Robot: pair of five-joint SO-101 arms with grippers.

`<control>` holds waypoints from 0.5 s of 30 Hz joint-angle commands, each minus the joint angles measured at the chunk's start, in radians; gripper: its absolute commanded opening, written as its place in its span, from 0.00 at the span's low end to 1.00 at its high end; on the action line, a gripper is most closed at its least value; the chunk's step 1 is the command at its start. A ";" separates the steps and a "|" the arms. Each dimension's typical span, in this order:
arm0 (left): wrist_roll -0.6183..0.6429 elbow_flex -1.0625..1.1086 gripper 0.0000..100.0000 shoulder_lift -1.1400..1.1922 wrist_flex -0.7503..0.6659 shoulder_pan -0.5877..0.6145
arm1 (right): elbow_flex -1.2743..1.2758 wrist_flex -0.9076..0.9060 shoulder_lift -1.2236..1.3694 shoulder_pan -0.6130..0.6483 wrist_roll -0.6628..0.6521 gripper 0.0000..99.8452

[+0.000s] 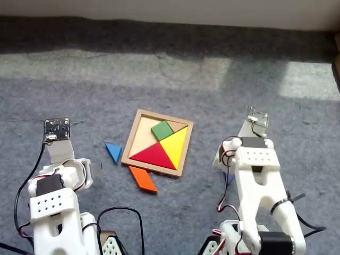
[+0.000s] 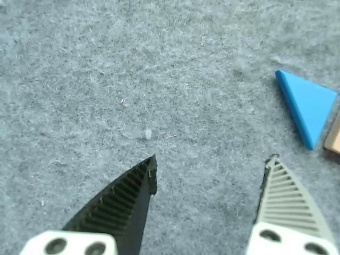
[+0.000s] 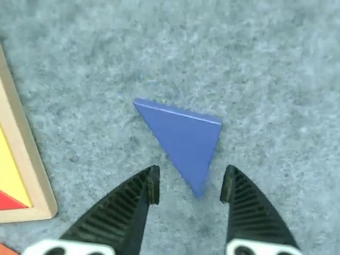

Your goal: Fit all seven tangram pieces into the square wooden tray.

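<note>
Serrated left tool (image 2: 212, 158) agape above fuzzy carpet (image 2: 106, 79); right tool (image 3: 191, 170) apart, seemingly astride flat blue triangle (image 3: 183, 133).

Grey carpet (image 1: 175, 79). On it I see the wooden tray (image 1: 131, 135). Light-blue triangle (image 1: 113, 152) lies at its 9 o'clock, orange parallelogram (image 1: 143, 178) at 7. Darker blue triangle (image 3: 183, 137) lies flat on the pile.

Your white plastic left arm (image 1: 50, 207) and right arm (image 1: 260, 175) trail black cables (image 1: 24, 186); the left hand (image 2: 212, 158) pairs a ribbed black finger (image 2: 122, 202) with a grey finger (image 2: 287, 199).
</note>
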State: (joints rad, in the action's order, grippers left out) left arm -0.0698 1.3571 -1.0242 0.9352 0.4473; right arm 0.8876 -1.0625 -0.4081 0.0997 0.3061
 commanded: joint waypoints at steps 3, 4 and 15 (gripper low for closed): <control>-0.002 -0.004 0.31 0.004 -0.012 0.005 | -0.171 -0.012 0.124 -0.012 -0.011 0.19; -0.002 -0.004 0.31 0.004 -0.012 0.005 | -0.188 -0.012 0.150 -0.012 -0.017 0.19; -0.002 -0.004 0.31 0.004 -0.012 0.005 | -0.332 -0.140 0.272 -0.016 -0.236 0.19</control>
State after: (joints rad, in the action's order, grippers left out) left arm -0.0698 1.3571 -1.0242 0.9352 0.4473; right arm 0.6237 -1.1561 -0.1258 0.0967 0.1174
